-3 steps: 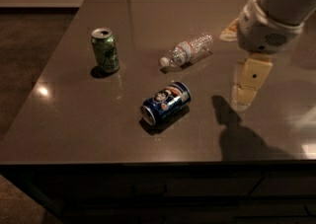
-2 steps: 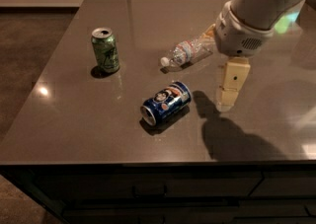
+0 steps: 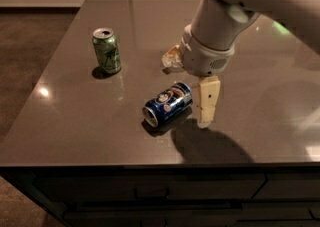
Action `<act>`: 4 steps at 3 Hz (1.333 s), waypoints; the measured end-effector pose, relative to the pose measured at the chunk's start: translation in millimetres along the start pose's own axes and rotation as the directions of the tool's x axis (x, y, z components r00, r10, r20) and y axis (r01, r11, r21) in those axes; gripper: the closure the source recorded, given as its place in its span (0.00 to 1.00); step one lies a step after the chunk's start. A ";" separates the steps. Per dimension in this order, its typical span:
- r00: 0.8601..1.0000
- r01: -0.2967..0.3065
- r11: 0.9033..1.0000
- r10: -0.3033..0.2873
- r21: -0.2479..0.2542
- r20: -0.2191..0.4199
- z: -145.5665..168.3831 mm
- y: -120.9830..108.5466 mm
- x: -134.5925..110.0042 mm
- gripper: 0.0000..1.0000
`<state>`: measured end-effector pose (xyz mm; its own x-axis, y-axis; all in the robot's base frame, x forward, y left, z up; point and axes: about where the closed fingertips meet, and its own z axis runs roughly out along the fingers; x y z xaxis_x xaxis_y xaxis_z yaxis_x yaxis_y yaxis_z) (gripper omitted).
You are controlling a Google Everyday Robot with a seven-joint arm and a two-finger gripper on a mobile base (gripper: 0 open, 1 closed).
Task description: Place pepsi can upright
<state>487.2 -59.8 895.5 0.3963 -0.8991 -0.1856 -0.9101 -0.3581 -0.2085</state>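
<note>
The pepsi can (image 3: 167,104) lies on its side near the front middle of the dark table (image 3: 75,121). It is dark blue with the round logo facing up, and its silver end points front-left. My gripper (image 3: 192,93) hangs from the large white arm just right of the can and low over the table. One beige finger (image 3: 207,102) points down right beside the can's far end, and the other is mostly hidden under the wrist. The jaws stand apart and hold nothing.
A green can (image 3: 107,51) stands upright at the back left. A clear plastic bottle (image 3: 172,59) lies behind the pepsi can, mostly hidden by my arm. The table's front edge runs just below the can.
My arm has swung left and forward, from the right side of the table to right beside the pepsi can. It now covers most of the bottle. The cans have not moved.
</note>
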 end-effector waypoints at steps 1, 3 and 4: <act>0.993 0.115 0.992 -0.116 -0.045 -0.008 20.1 5.5 -23.9 0.00; 0.973 0.222 0.966 -0.228 -0.130 -0.035 49.4 2.9 -45.4 0.16; 0.971 0.223 0.960 -0.235 -0.170 -0.054 55.3 -3.1 -47.3 0.46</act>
<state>477.9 -2.3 851.8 0.5918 -0.8022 -0.0791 -0.8060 -0.5868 -0.0779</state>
